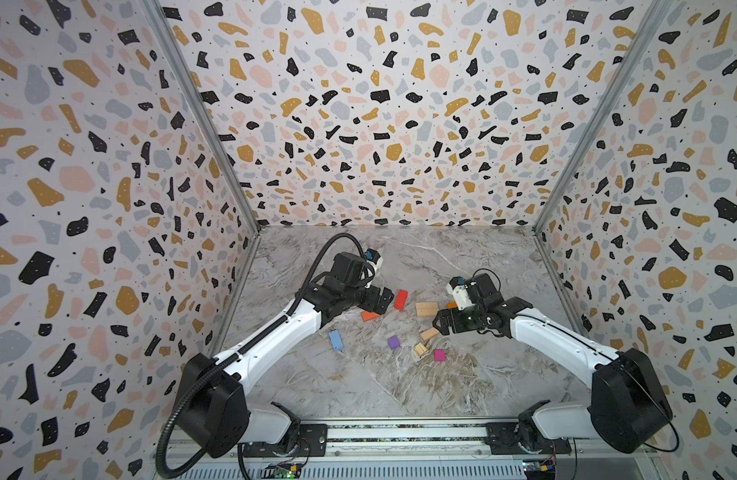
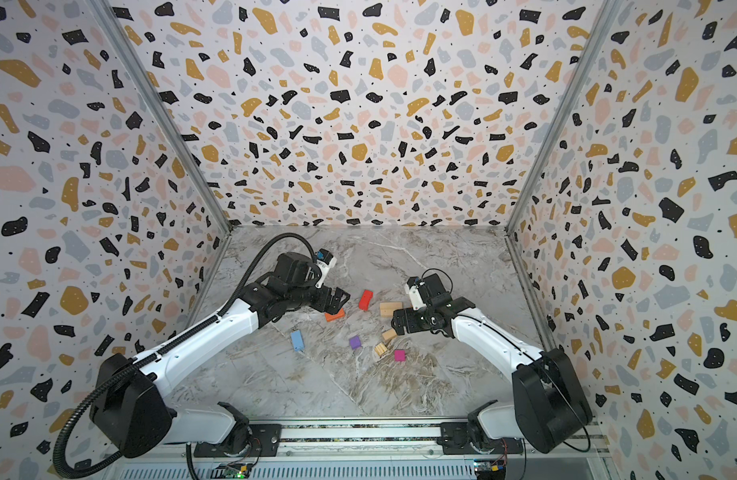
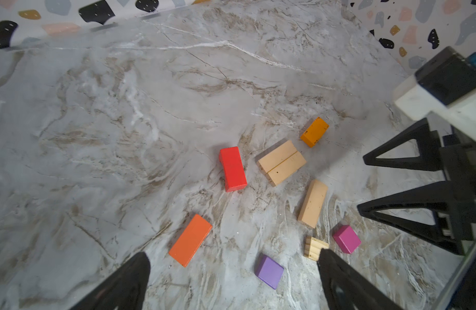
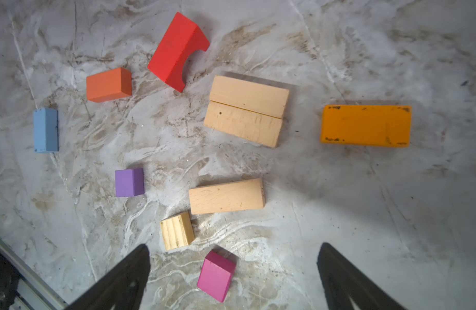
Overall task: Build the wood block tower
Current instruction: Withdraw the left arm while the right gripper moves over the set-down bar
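The left gripper (image 3: 233,253) hangs above the table (image 3: 124,134) with its fingers (image 3: 124,281) spread wide and nothing between them. Just past its fingertips, within the span of the two fingers, lie the orange-red block (image 3: 190,239) and the purple cube (image 3: 269,271). The ribbed tan cube (image 3: 315,248) sits right at one fingertip (a corner of it is hidden behind that finger). Farther out from the tips is the red block (image 3: 233,169), which has an arched cut-out in one side.

The right gripper (image 4: 234,244) is likewise spread and empty. The magenta cube (image 4: 216,276) lies on the table in the gap between its fingers, below them and not touched. Ahead of the tips comes the single tan block (image 4: 227,196), and beyond it the pair of tan blocks (image 4: 246,111), side by side and touching along their long edges. The yellow-orange block (image 4: 365,125) lies apart, out beyond one finger's side. The light blue block (image 4: 45,130) lies far out past the other finger's side.

In both top views the two grippers point toward each other, and the scattered blocks (image 1: 426,309) lie mostly between their fingertips. Each one lies directly on the table, so the tower is not yet begun.
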